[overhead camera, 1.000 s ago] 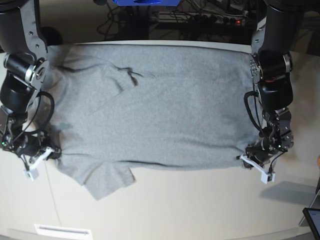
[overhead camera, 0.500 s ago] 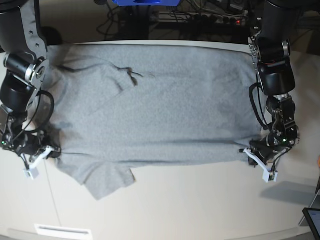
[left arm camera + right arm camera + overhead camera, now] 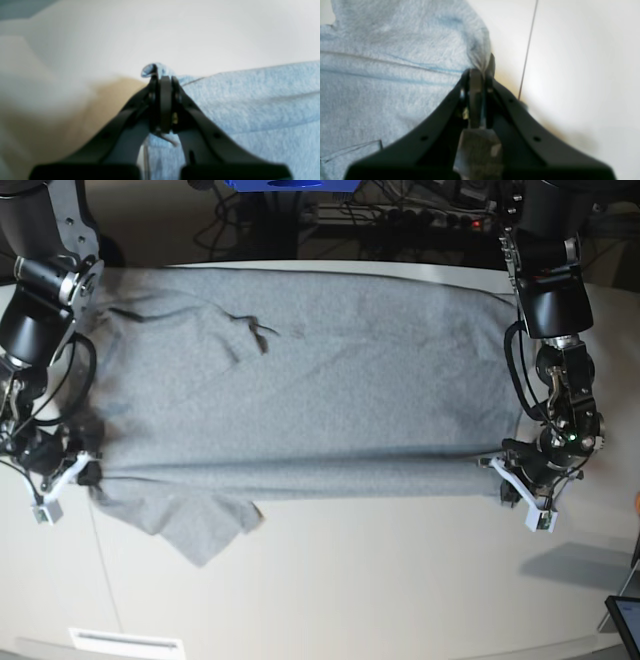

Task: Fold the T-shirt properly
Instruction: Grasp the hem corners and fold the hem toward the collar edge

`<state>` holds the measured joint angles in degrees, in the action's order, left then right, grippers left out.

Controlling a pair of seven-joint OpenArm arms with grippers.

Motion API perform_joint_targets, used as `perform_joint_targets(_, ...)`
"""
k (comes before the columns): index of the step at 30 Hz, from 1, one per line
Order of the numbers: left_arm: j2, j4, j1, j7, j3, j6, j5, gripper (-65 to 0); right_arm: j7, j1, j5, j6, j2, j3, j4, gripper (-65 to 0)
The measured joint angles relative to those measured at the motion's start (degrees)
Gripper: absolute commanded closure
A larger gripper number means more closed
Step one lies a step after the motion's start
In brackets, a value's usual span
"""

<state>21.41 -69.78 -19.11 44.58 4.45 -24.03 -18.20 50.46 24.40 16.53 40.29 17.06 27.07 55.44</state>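
Note:
The heather-grey T-shirt (image 3: 310,390) lies spread across the table with its plain side up, pulled taut along its near edge; one sleeve (image 3: 190,525) sticks out at the front left. My left gripper (image 3: 505,480) is shut on the shirt's near right corner, and in the left wrist view a small tuft of the T-shirt (image 3: 250,100) pokes out beyond the left gripper (image 3: 162,82). My right gripper (image 3: 85,473) is shut on the near left corner; the right wrist view shows the right gripper (image 3: 480,75) pinching a fold of the T-shirt (image 3: 382,75).
The white table (image 3: 400,580) runs bare in front of the shirt. A dark tablet corner (image 3: 625,620) sits at the front right edge. Cables and a power strip (image 3: 440,220) lie behind the table. A thin seam line (image 3: 527,50) crosses the tabletop by the right gripper.
Both grippers have moved outward, away from each other, stretching the shirt's near edge straight. The shirt looks flatter and wider, and the arms have shifted toward the table's sides.

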Motion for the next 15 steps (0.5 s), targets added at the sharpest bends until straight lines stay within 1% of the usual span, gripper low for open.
perform_joint_targets(6, -0.17, -5.07, 3.85, 0.04, -0.07, 0.11, 0.07, 0.0, 2.82, -2.67, 0.02, -0.02, -0.13, -0.33, 5.42, -0.1)
perform_joint_targets(9, -0.15, -7.56, 5.97, 0.04, -0.04, 0.15, 0.07, 0.0, 2.97, -3.80, -0.24, -0.37, 0.66, -5.44, 8.98, -0.1)
perform_joint_targets(12, -0.07, -9.99, 7.52, 0.02, -0.04, 0.22, 0.33, 0.0, 3.32, -5.01, 0.17, -0.22, 0.20, -7.15, 12.20, -0.1)
perform_joint_targets(13, -0.04, -10.82, 8.07, 0.50, 0.00, 0.22, 0.26, 0.0, 4.09, -5.27, 0.20, -0.22, 0.04, -7.13, 12.66, -0.1)
perform_joint_targets(15, 0.02, -12.24, 8.66, 3.93, 0.00, 0.22, 0.39, 0.0, 6.12, -5.53, 0.02, -0.24, 0.07, -7.13, 12.66, -0.1)
